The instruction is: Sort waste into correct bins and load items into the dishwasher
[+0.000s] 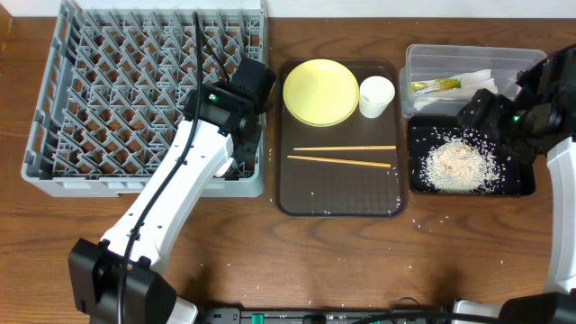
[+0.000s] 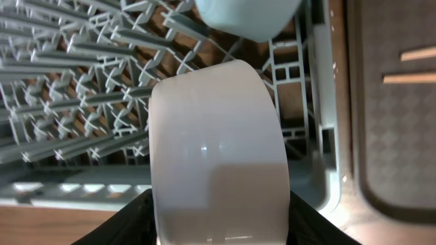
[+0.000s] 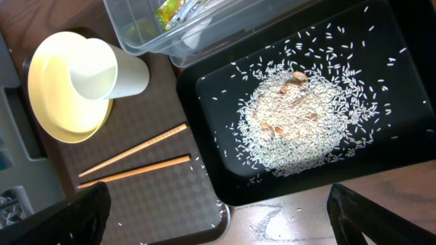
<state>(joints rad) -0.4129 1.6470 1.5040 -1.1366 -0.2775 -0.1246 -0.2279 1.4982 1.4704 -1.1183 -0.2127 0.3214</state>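
My left gripper (image 2: pixel 219 218) is shut on the white bowl (image 2: pixel 218 143), which lies on its side over the near right corner of the grey dishwasher rack (image 1: pixel 117 90). The light blue bowl (image 2: pixel 245 17) sits in the rack just beyond it. My right gripper (image 3: pixel 218 211) hangs open and empty over the back edge of the black tray (image 3: pixel 381 61), which holds the rice scraps (image 3: pixel 293 119). The clear tub (image 1: pixel 468 58) holds the snack wrapper (image 1: pixel 436 86) and napkins (image 1: pixel 477 79). The yellow plate (image 1: pixel 320 92), white cup (image 1: pixel 376 95) and chopsticks (image 1: pixel 342 155) lie on the brown tray (image 1: pixel 342 193).
Loose rice grains are scattered on the brown tray and on the wooden table around the black tray. The rack's upright pegs (image 2: pixel 68 82) stand close behind the white bowl. The left arm (image 1: pixel 171 189) crosses the rack's front right corner.
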